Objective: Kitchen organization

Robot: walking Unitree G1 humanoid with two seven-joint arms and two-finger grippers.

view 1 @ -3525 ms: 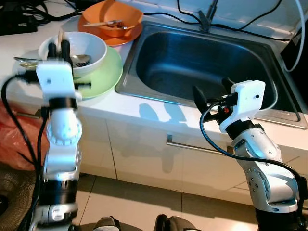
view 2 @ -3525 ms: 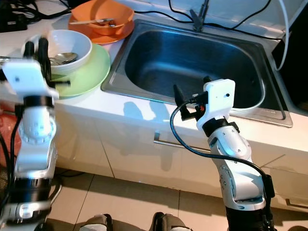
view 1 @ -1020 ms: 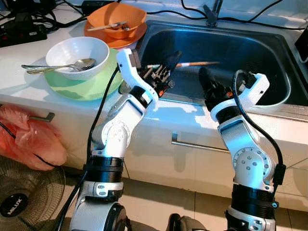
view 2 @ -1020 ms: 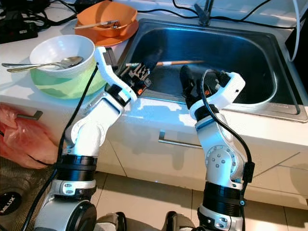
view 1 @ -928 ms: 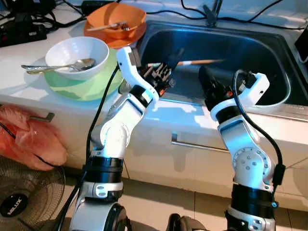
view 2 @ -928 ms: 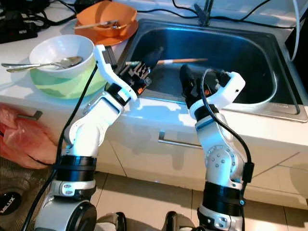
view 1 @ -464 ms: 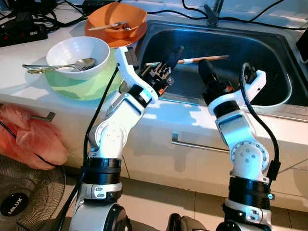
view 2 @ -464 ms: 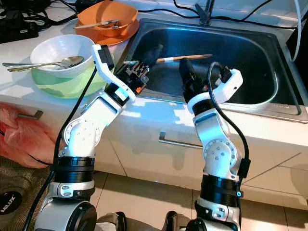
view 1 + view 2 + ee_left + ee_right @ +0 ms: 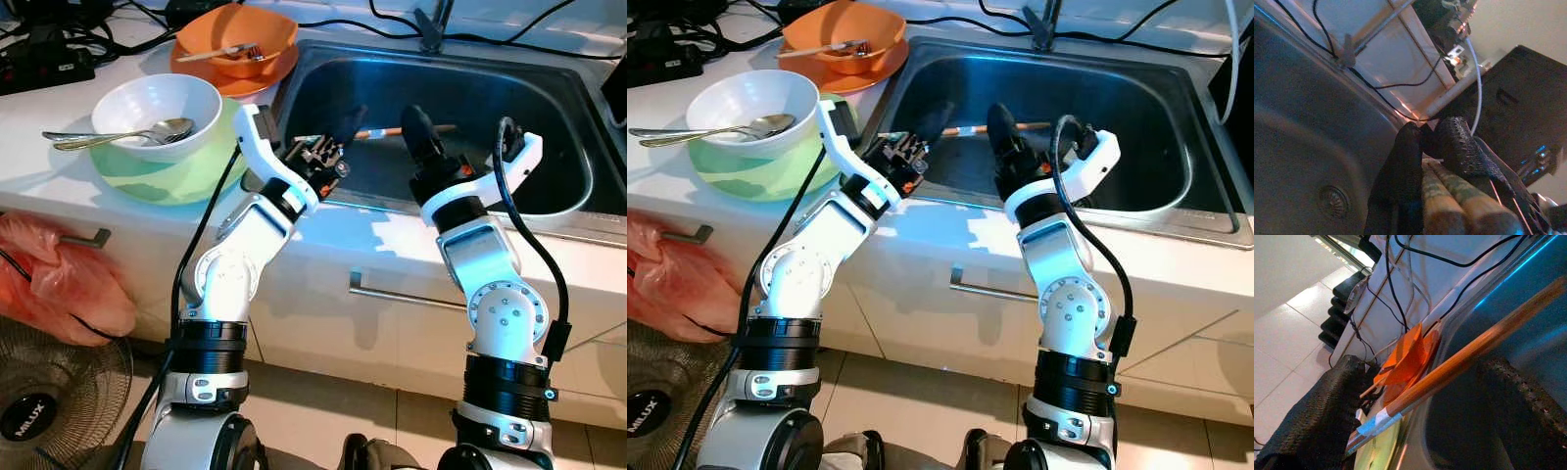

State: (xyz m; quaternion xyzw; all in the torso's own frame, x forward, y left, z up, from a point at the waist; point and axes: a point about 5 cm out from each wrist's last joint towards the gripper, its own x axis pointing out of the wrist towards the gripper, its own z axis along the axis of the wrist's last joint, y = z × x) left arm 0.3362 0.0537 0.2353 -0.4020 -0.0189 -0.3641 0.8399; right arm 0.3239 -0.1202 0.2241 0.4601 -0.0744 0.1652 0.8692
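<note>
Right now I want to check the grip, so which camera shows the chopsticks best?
The right wrist view: the chopsticks run bare across it between the open right gripper. The left wrist view shows just their ends clamped in the left gripper. The head views show them small, over the sink.

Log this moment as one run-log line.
left pincer: shut on chopsticks, over sink | right pincer: open, astride chopsticks | white bowl, orange bowl: on counter
</note>
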